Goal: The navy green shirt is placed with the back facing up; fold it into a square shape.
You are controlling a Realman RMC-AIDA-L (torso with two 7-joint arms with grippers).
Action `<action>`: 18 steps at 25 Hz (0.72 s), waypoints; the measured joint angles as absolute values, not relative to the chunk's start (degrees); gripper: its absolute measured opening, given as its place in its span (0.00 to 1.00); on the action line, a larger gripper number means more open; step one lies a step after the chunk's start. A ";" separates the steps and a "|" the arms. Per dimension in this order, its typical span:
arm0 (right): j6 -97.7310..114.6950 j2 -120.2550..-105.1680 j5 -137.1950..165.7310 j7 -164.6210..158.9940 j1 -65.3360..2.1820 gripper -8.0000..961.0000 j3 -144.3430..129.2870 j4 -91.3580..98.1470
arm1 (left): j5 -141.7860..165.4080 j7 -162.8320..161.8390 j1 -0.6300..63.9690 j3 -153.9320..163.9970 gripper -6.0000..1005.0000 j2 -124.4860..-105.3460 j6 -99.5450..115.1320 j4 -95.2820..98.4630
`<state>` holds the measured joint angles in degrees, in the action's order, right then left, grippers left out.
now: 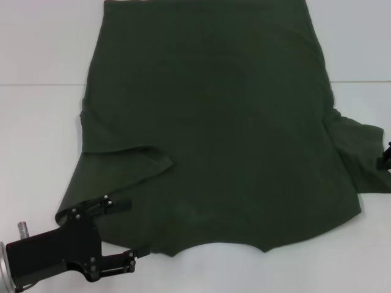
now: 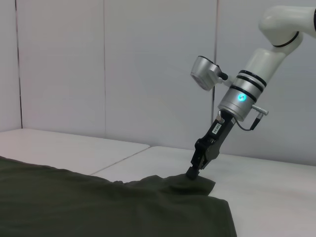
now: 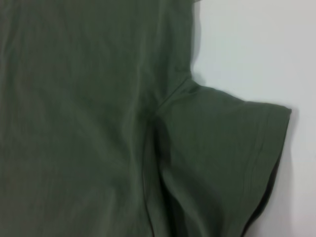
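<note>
The navy green shirt (image 1: 214,128) lies spread on the white table, its neckline edge toward me and its hem far away. Its left sleeve (image 1: 131,162) is folded inward over the body. My left gripper (image 1: 125,231) is open at the shirt's near left corner; one finger (image 1: 117,204) rests over the fabric and the other (image 1: 127,256) is by the shirt's near edge. My right gripper (image 1: 386,155) shows only at the picture's right edge, beside the right sleeve (image 3: 222,158). In the left wrist view the right gripper (image 2: 191,173) has its tip down on that sleeve's edge.
The white table (image 1: 43,140) extends on both sides of the shirt and in front of it. A seam in the tabletop (image 1: 43,84) runs across behind. Pale walls (image 2: 98,64) stand beyond the table.
</note>
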<state>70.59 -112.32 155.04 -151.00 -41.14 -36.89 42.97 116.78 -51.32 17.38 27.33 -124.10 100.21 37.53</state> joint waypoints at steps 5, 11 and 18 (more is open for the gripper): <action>70.57 -112.26 155.04 -151.00 -41.05 0.04 -36.92 43.04 | 116.74 -51.34 17.40 27.34 0.87 -124.10 100.17 37.53; 70.56 -111.99 155.04 -150.84 -40.52 0.06 -36.91 43.93 | 116.71 -51.44 17.39 26.99 0.87 -124.10 100.19 37.30; 71.62 -111.24 154.98 -150.96 -38.68 0.09 -36.30 46.89 | 116.63 -52.65 17.40 26.18 0.87 -124.10 100.60 37.32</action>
